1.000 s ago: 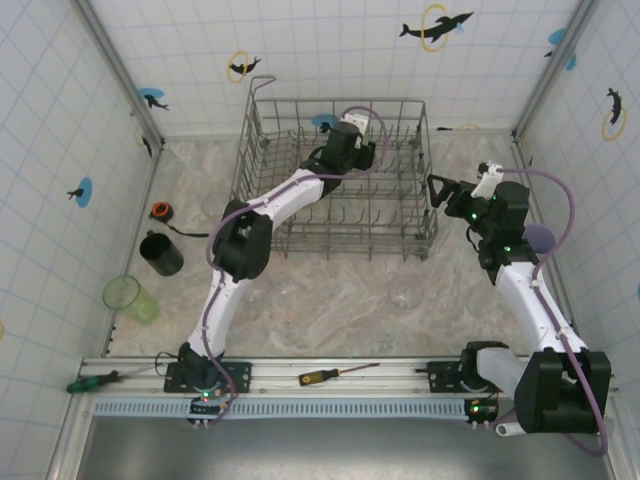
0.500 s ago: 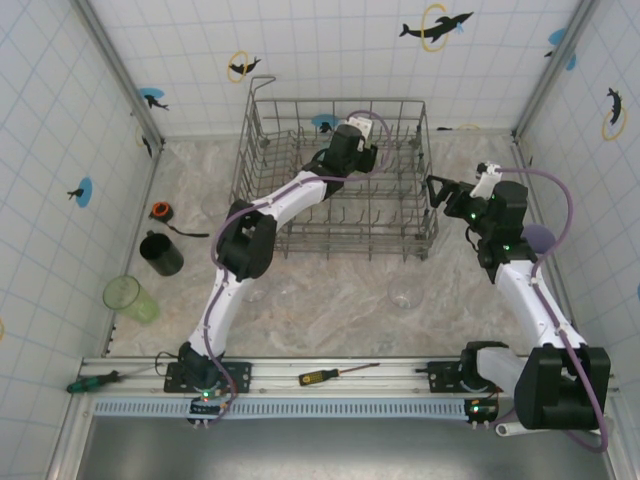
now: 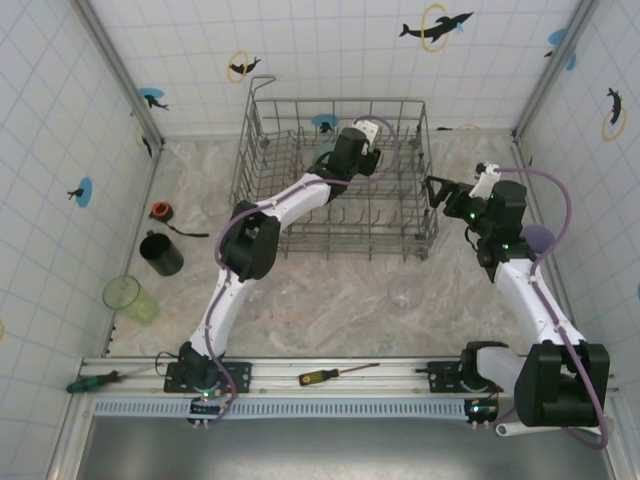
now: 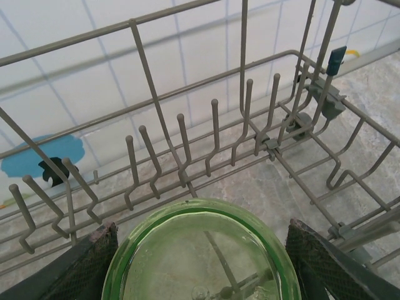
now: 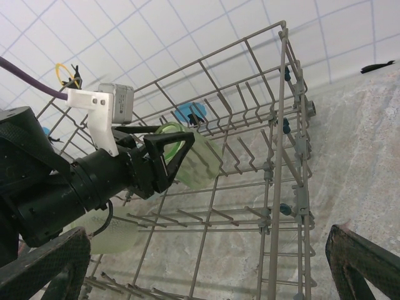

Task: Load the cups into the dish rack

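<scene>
My left gripper [image 3: 357,150] reaches into the grey wire dish rack [image 3: 262,133] and is shut on a pale green cup [image 4: 200,256], which it holds above the rack floor near the back row of tines. The right wrist view shows that cup [image 5: 201,159] tilted between the black fingers [image 5: 164,145]. Another pale green cup [image 5: 106,230] lies in the rack under the left arm. Just outside the rack's right wall, my right gripper [image 3: 436,190] stands open with nothing in it. Outside the rack are a black mug [image 3: 160,254], a green tumbler [image 3: 129,298], a clear glass [image 3: 405,293] and a lavender cup [image 3: 541,238].
An orange tape measure [image 3: 160,210] lies by the left wall above the mug. Two screwdrivers [image 3: 335,374] [image 3: 95,381] rest on the front rail. Tiled walls close the table on three sides. Open marble surface lies in front of the rack.
My left gripper has lowered the green cup a little inside the rack. The right arm has hardly moved.
</scene>
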Action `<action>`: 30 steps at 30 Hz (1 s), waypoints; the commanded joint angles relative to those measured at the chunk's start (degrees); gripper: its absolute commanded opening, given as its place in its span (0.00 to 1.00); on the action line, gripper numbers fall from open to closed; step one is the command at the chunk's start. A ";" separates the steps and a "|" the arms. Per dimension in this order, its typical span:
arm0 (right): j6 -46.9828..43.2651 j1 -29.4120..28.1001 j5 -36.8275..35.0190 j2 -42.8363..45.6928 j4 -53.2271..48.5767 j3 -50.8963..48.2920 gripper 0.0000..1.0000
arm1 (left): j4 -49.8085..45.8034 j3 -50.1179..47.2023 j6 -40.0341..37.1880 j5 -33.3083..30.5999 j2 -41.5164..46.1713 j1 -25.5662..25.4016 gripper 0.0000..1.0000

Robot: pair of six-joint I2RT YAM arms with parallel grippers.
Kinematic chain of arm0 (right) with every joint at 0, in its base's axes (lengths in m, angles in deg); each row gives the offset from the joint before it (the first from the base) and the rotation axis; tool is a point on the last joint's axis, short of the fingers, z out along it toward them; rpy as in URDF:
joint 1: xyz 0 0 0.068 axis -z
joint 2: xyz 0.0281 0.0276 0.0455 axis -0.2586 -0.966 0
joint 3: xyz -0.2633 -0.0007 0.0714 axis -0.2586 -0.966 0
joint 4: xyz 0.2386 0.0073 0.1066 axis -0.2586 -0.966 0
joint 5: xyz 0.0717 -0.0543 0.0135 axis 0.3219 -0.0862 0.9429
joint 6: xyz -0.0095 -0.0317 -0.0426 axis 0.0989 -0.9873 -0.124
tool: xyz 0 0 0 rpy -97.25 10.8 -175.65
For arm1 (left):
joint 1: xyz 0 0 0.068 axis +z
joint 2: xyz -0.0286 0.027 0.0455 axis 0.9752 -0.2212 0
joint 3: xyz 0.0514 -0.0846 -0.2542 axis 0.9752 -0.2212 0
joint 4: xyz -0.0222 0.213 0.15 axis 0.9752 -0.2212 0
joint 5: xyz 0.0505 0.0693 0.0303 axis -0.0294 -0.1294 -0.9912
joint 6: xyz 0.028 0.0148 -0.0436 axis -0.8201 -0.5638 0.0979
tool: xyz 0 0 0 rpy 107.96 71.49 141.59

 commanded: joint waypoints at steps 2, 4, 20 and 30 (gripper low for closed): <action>0.05 -0.32 0.39 0.41 2.14 -0.99 1.00 | 0.43 1.38 -3.24 -1.74 -0.58 -1.18 0.75; 0.20 -0.40 0.41 0.66 2.12 -1.09 1.00 | 0.85 1.27 -3.63 -2.44 -0.30 -1.56 0.91; 1.74 -0.49 3.97 1.42 -4.54 4.25 1.00 | 5.60 -4.28 -1.27 -5.63 13.70 -3.51 0.98; 2.61 -0.83 2.99 0.73 -17.48 8.93 1.00 | 2.79 -14.01 1.85 -6.59 26.04 -3.85 0.98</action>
